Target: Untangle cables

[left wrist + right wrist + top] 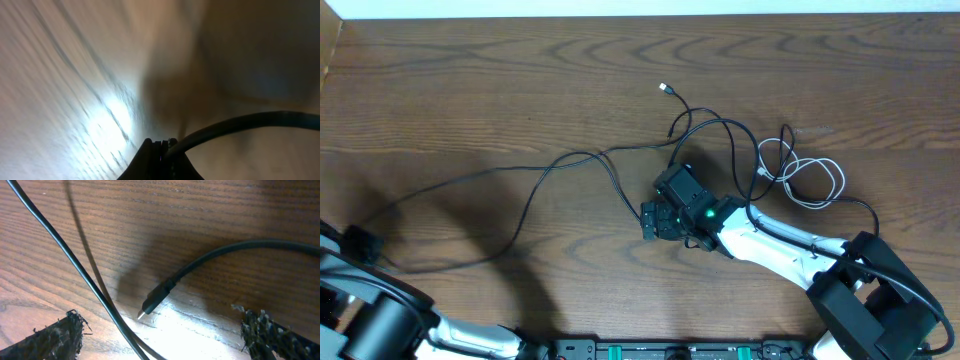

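Several black cables (705,128) loop and cross right of the table's middle, next to a shorter white cable (802,180) coiled further right. One long black cable (470,180) trails left to my left gripper (360,245) near the left edge. In the left wrist view that gripper (162,145) is shut on this black cable (240,122), which curves off to the right. My right gripper (652,222) hovers low at mid-table, open. Between its frayed fingertips (55,337) lies a black plug end (152,305), untouched. Another black cable (75,265) runs diagonally past it.
The dark wooden table (520,80) runs to a pale edge at the back. A small silver-tipped plug (665,89) lies behind the tangle. The right arm's white link (770,240) stretches in from the lower right.
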You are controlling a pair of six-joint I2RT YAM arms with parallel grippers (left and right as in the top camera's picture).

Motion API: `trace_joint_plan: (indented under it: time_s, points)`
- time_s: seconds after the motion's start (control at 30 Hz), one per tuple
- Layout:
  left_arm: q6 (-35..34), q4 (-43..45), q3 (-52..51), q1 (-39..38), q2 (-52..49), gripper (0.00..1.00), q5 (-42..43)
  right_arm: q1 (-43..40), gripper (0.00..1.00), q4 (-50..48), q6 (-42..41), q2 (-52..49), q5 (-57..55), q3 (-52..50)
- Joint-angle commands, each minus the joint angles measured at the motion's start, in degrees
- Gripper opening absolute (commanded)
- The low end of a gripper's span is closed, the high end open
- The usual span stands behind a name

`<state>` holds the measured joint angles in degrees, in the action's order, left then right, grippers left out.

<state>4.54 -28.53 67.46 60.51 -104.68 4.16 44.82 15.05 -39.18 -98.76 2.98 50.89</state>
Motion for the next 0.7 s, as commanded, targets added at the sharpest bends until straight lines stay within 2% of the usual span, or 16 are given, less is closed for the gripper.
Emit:
trace_joint_plan:
  time_s: [0.0,0.1,0.2,0.33,0.47,0.57,0.6,0.63,0.67]
  points:
    - [0.3,3.1,4.7,-3.8,8.3,0.08,3.8,0.3,0.99,-0.1,0.7,-1.3,-0.5,-0.1]
    - [0.3,10.3,6.5,-9.2,13.6,0.08,7.4,0.3,0.99,-0.2,0.7,-1.3,-0.5,-0.1]
    - [0.4,18.9,9.2,-16.7,17.3,0.07,7.4,0.3,0.99,-0.1,0.7,-1.3,-0.5,-0.1]
    - [0.3,25.2,16.1,-25.0,17.8,0.07,7.1,0.3,0.99,-0.1,0.7,-1.3,-0.6,-0.1]
    - [0.4,27.3,21.8,-28.3,15.9,0.08,-2.9,0.3,0.99,0.2,0.7,-1.3,-1.0,-0.1]
    - [0.4,23.4,22.2,-27.1,13.6,0.08,-8.4,0.3,0.99,0.4,0.7,-1.3,-1.0,-0.1]
    - [0.4,20.6,22.2,-26.4,12.5,0.11,-8.8,0.3,0.99,0.4,0.7,-1.3,-1.0,-0.1]
    - [0.4,17.8,22.2,-25.9,11.2,0.38,-8.7,0.3,0.99,0.3,0.7,-1.3,-1.0,-0.1]
    - [0.4,14.9,22.1,-25.4,9.6,0.82,-8.7,0.3,0.99,0.1,0.7,-1.3,-1.0,-0.1]
